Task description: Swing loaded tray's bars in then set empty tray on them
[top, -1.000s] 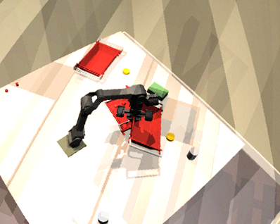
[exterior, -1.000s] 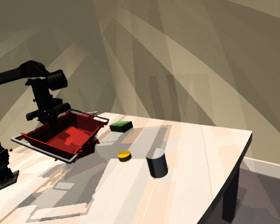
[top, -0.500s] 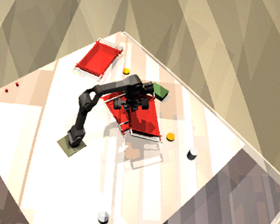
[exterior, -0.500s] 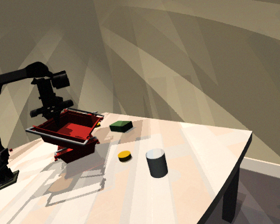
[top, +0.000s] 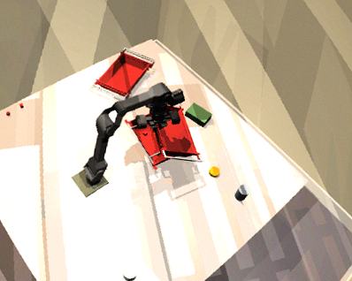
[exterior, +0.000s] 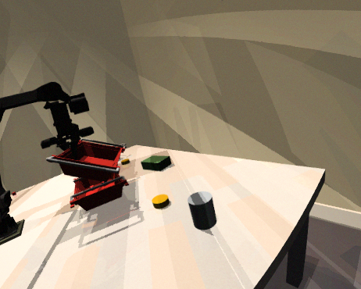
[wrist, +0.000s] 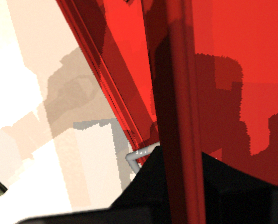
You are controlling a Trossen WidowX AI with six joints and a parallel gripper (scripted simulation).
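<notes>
My gripper is shut on one long wall of the empty red tray. That tray hangs above the loaded tray, overlaps part of it and is turned relative to it. The loaded red tray stands on the table, largely covered by the held tray. A grey wire bar crosses the top of its near end. Its other bar is mostly hidden. A small red block shows inside.
Another red tray stands at the far left corner. A green block, an orange disc and a dark cylinder stand beyond the trays. A white-topped cylinder is near the front edge.
</notes>
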